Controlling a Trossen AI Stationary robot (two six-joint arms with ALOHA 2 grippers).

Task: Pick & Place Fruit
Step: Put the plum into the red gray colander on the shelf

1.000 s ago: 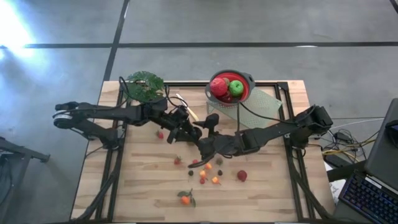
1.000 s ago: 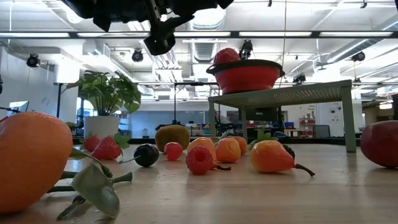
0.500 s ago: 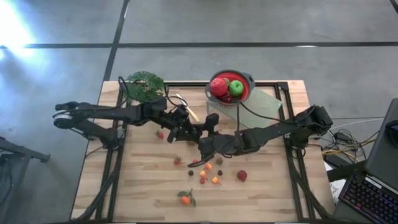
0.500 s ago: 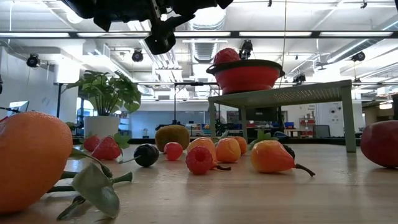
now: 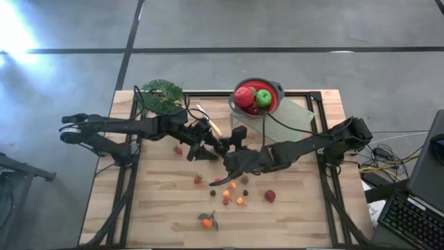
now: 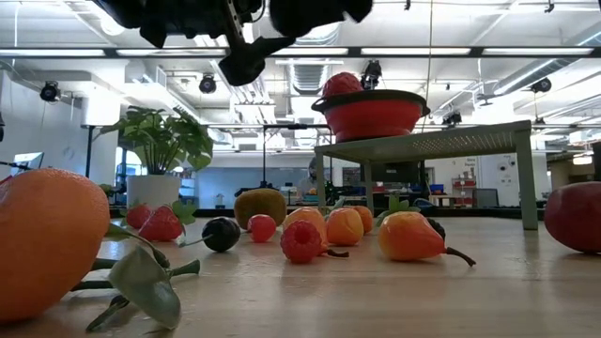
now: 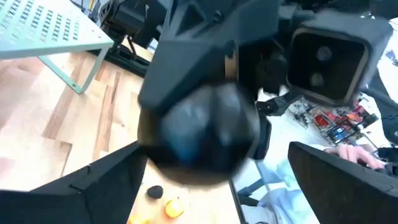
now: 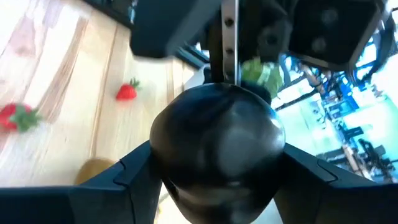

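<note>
Dark plum (image 8: 217,143) fills right wrist view, clamped in right pincer (image 5: 232,150).

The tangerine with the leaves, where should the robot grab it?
Grab the tangerine by its round orange body, coming straight down from above. It lies alone near the table's front edge, so nothing crowds it. Its leaves stick out sideways in the low view; the fingers should probably close clear of those.
</note>
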